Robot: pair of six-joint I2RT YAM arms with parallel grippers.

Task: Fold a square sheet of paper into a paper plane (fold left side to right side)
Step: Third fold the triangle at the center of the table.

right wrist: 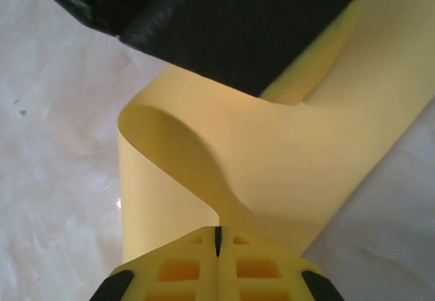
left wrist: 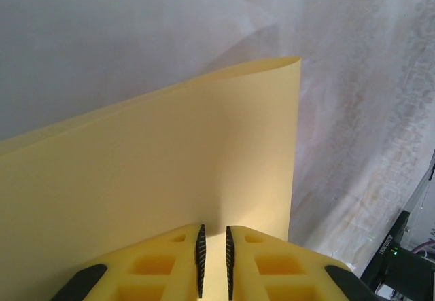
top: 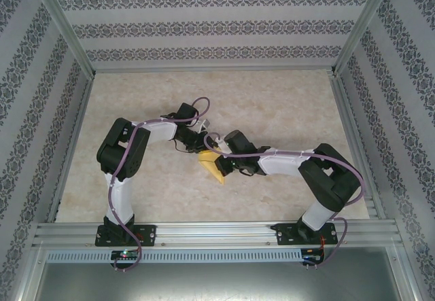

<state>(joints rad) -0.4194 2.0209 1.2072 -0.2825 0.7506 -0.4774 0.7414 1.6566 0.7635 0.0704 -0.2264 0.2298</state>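
1. The worktop (top: 285,111) is pale and looks like marble. Both arms reach in from its near edge and meet around its middle.
2. The left arm (top: 122,158) bends to the right and the right arm (top: 326,179) bends to the left, so their wrists are close together.
3. The square sheet of paper (top: 212,167) is between the two wrists, near the middle of the worktop and a little toward the near edge. It is plain yellow-orange. It is not flat: in the right wrist view one part rises and curls over in a soft loop, with no sharp crease there.
4. The right gripper (right wrist: 217,233) has its jaws pressed together, and the lifted edge of the paper is pinched in the seam.
5. The left gripper (left wrist: 215,236) has its jaws almost together, with a narrow slit between the black pads. The paper stands right in front of them. I cannot tell if the pads touch it.
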